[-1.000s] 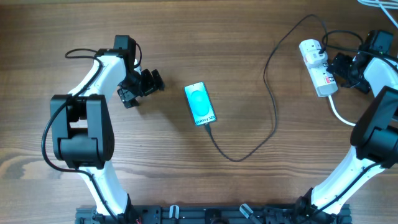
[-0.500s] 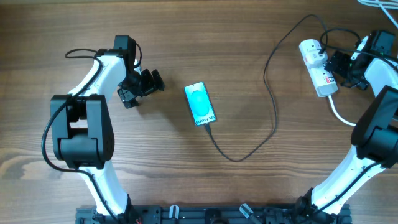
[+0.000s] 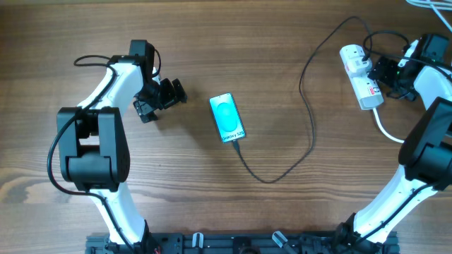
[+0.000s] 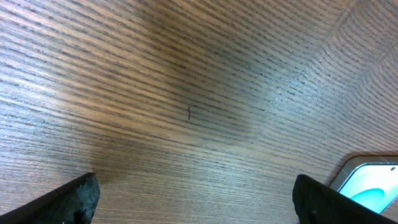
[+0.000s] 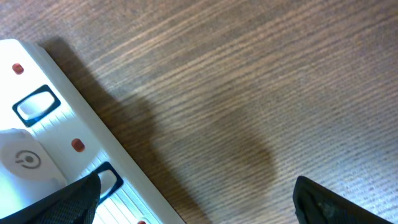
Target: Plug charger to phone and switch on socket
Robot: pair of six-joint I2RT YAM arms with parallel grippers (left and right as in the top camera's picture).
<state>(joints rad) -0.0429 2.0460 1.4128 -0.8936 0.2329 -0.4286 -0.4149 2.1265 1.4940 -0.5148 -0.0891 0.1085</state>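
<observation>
The phone [image 3: 227, 118] lies mid-table with its teal-blue screen up; a corner shows in the left wrist view [image 4: 372, 185]. The thin black charger cable [image 3: 308, 106] runs from the phone's near end in a loop up to its white plug [image 3: 351, 55] in the socket [image 3: 361, 79] at the far right. The socket also shows in the right wrist view [image 5: 43, 140] with red switch marks. My left gripper [image 3: 168, 94] is open and empty left of the phone. My right gripper [image 3: 383, 74] is open, one finger over the socket's edge.
The socket's thick white cord [image 3: 385, 128] curves toward the right edge. The robots' black cables lie near the right arm at the far right. Bare wooden table [image 3: 212, 190] lies between the arms.
My right gripper has moved slightly up and left along the socket. The left arm, phone and cable have not moved.
</observation>
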